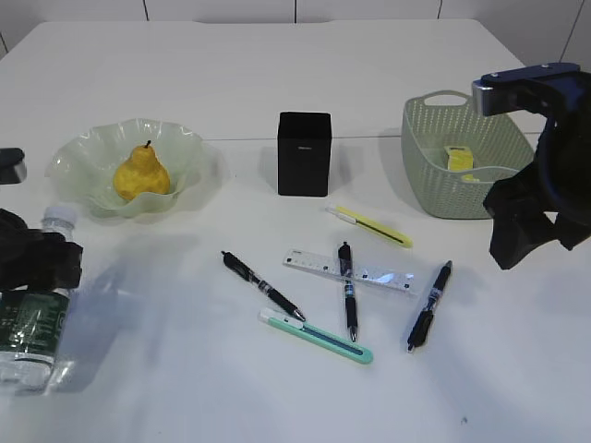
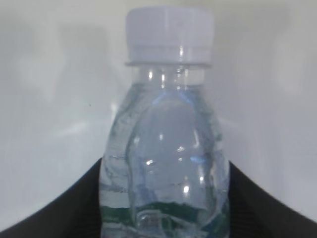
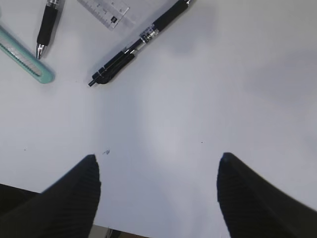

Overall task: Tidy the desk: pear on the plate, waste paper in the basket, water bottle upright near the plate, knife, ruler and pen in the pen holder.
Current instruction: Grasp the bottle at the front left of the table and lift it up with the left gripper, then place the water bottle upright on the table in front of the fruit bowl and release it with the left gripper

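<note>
Two claws: left gripper [image 1: 37,263] clamps the water bottle [image 2: 166,148] upright between its fingers; right gripper [image 3: 158,193] spread wide and empty above table [image 3: 208,99], a black pen [image 3: 136,44] just ahead

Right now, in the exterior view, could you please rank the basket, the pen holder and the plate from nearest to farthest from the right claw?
1. Basket, just left of the right claw.
2. Pen holder, mid-table.
3. Plate, far left, holding the pear.
</note>
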